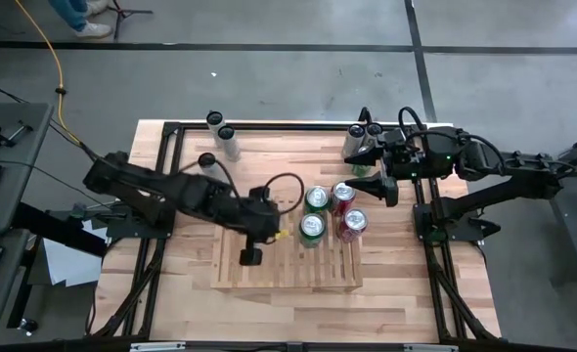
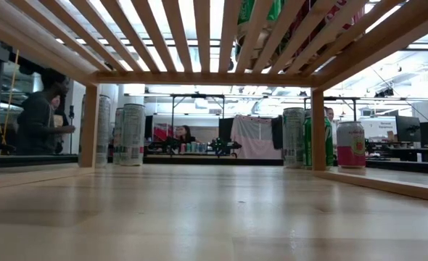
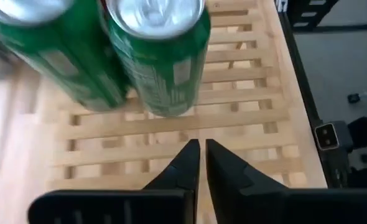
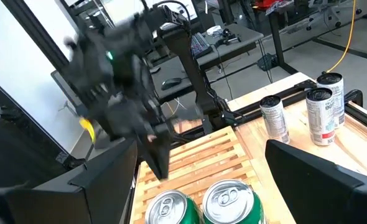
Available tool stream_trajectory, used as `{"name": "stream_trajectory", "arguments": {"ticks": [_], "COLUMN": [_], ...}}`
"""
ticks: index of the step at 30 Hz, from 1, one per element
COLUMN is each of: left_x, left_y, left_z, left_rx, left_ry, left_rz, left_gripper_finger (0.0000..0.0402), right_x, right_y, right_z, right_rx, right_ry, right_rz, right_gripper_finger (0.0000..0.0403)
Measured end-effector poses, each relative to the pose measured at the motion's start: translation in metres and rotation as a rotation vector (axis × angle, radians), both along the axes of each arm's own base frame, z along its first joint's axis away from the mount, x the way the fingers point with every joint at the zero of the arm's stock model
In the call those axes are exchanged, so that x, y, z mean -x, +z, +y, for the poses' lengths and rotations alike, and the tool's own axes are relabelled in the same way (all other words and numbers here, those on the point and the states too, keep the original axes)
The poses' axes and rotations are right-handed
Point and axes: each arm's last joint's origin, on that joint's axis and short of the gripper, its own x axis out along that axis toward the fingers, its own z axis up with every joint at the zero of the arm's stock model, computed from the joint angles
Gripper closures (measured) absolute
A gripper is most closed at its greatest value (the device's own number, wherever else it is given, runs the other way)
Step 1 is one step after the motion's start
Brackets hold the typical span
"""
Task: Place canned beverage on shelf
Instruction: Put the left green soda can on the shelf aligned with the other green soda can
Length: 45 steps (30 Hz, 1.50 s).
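The shelf (image 1: pixel 269 269) already carries two green cans (image 1: pixel 313 213) and two red cans (image 1: pixel 348 210). Left gripper (image 1: pixel 250 255), nearly closed and empty, hovers over the slats. Right gripper (image 1: pixel 378 185), wide open and seemingly empty, hovers beside the shelf's far corner; align it vertically before grasping another can.

Lighting: bright, even, from overhead; soft, short shadows under the cans on the shelf (image 1: pixel 287 259). Low view: ceiling lights glare white between the slats; near tabletop (image 2: pixel 199 217) out of focus. Left wrist view: green cans (image 3: pixel 158 56) soft, with glare on their tops. Right wrist view: left arm (image 4: pixel 118 93) motion-blurred; windows washed out
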Motion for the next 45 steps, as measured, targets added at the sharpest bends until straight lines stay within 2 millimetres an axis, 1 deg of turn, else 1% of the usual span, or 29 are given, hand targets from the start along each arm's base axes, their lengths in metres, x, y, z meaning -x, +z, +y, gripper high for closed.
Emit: {"name": "stream_trajectory", "arguments": {"ticks": [3,5,8,12,15,18,21,25,36,45], "left_x": [0.001,0.002,0.003,0.000,-0.006,-0.009,-0.014,-0.019,-0.021,-0.022], "left_y": [-0.031,-0.043,-0.052,-0.065,-0.069,-0.079,-0.085,-0.089,-0.085,-0.085], "left_z": [-0.002,-0.003,-0.006,-0.008,-0.005,0.000,0.006,0.010,0.008,0.011], "left_rx": [0.061,0.123,0.202,0.193,0.195,0.143,0.119,0.135,0.162,0.148], "left_ry": [0.061,0.100,0.127,0.172,0.187,0.227,0.256,0.248,0.233,0.230], "left_rz": [0.003,-0.046,-0.169,-0.262,-0.305,-0.277,-0.265,-0.268,-0.302,-0.305], "left_gripper_finger": [0.0398,0.0398,0.0401,0.0401,0.0401,0.0401,0.0402,0.0401,0.0401,0.0401], "right_x": [0.000,0.000,0.000,0.000,0.000,0.000,0.000,0.000,0.000,0.000], "right_y": [0.000,0.000,0.000,0.000,0.000,0.000,0.000,0.000,0.000,0.000], "right_z": [0.000,0.000,0.000,0.000,0.000,0.000,0.000,0.000,-0.001,-0.001], "right_rx": [0.000,0.000,0.005,0.010,0.012,0.018,0.018,0.018,0.020,0.023], "right_ry": [0.000,0.000,0.001,0.001,0.001,0.003,0.002,0.002,-0.008,-0.033], "right_rz": [0.000,0.001,0.002,0.002,0.001,0.000,0.000,0.000,0.000,0.000], "right_gripper_finger": [0.0062,0.0062,0.0062,0.0062,0.0062,0.0062,0.0062,0.0062,0.0062,0.0062]}}
